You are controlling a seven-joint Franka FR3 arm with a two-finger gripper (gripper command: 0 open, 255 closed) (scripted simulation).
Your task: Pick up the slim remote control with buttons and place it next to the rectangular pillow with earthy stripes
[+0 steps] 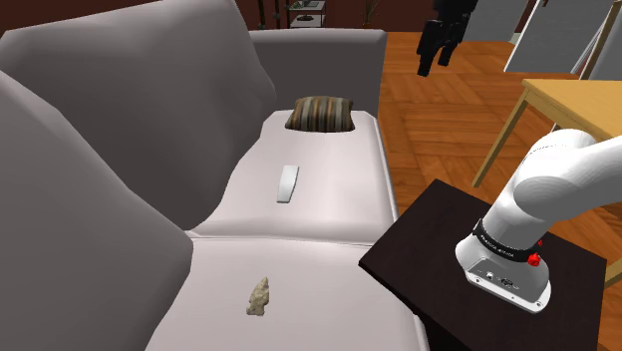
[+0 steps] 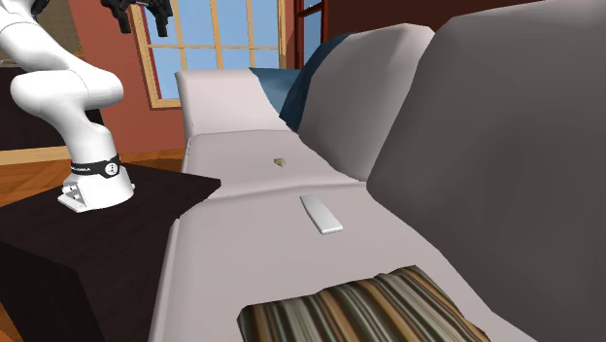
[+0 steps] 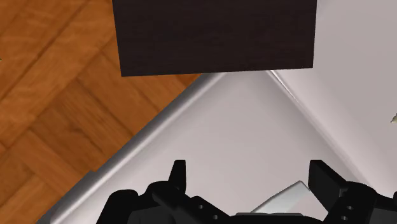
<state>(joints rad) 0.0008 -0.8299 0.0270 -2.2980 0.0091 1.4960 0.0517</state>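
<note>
I am viewing the dark stand (image 1: 419,239) sitting nearest, beside the grey sofa (image 1: 299,259). Farther along, the slim white remote (image 1: 288,182) is lying flat on the seat, apart from the striped pillow (image 1: 321,114) beyond. The gripper (image 3: 249,164) is hovering high, its 2 fingers standing wide apart, holding nothing.
</note>
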